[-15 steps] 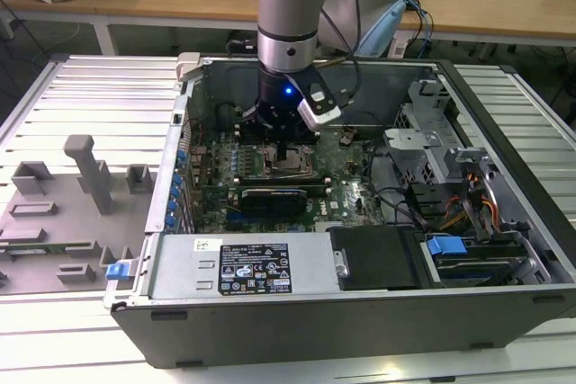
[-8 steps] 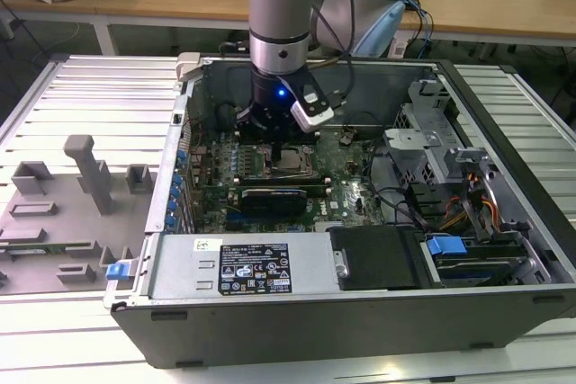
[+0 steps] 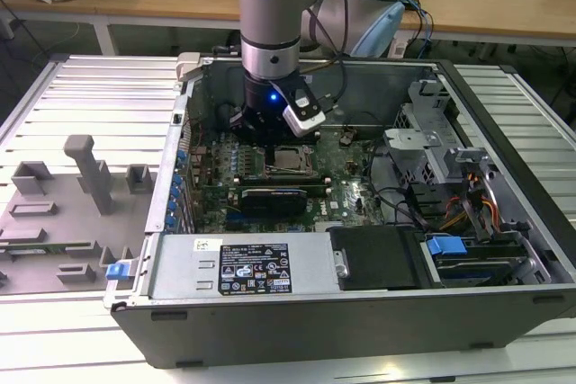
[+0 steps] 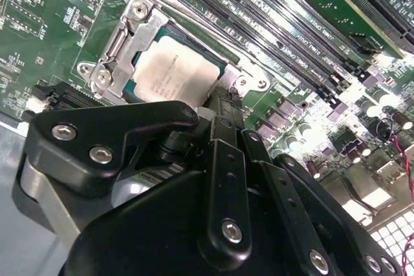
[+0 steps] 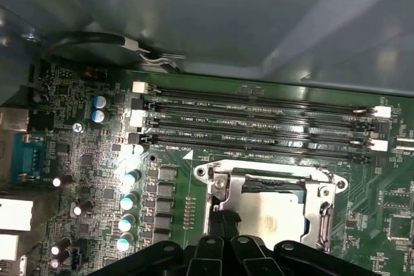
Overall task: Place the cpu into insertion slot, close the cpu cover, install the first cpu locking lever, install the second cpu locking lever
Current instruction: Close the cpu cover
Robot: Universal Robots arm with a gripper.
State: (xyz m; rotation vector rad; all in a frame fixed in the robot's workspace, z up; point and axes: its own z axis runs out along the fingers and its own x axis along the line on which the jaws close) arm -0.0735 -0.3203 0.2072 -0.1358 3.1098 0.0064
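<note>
Cpu (image 4: 176, 69) seated in insertion slot (image 5: 272, 187), mid-motherboard (image 4: 39, 24), beside memory slots (image 4: 304, 37). Cpu cover (image 4: 119, 37) down over it. Gripper (image 4: 223, 103) fingers together, empty, tips at socket corner. Locking levers: latched or not, cannot tell.

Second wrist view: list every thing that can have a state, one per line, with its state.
Silver-grey square cpu: seated flat, framed by the cover's window.
Thin grey metal cpu cover: lowered over the cpu.
Black gripper: shut, tip at the cover's corner.
Long black memory slots: empty.
</note>
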